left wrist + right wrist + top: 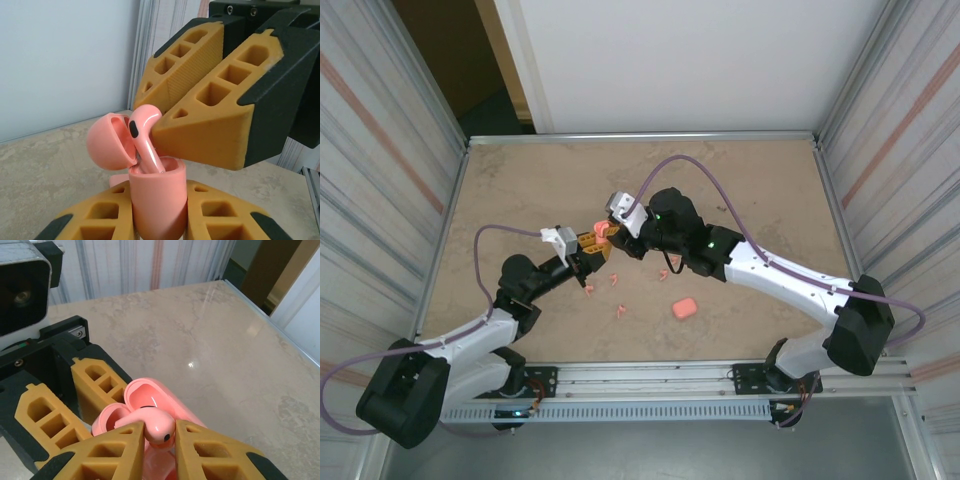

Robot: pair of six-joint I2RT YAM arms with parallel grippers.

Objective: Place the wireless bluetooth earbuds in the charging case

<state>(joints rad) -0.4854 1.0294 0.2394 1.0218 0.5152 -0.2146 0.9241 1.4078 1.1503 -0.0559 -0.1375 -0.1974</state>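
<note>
- Left jaws are clamping the open charging case [157, 200] over the bench [740, 180] middle.
- Right jaws are pinching an earbud [145, 135], stem inside the case.
- The earbud is leaning; a crooked push could jam it.

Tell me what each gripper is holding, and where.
Left gripper clamps the open case by its lower body; right gripper pinches an earbud by its head, stem in the case.

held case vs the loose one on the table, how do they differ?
The held case has its lid open; the loose case looks closed. The held case stands upright in the left gripper; the loose case lies flat on the table. The held case has an earbud stem-down in it; the loose case shows none. Both pink, rounded.
</note>
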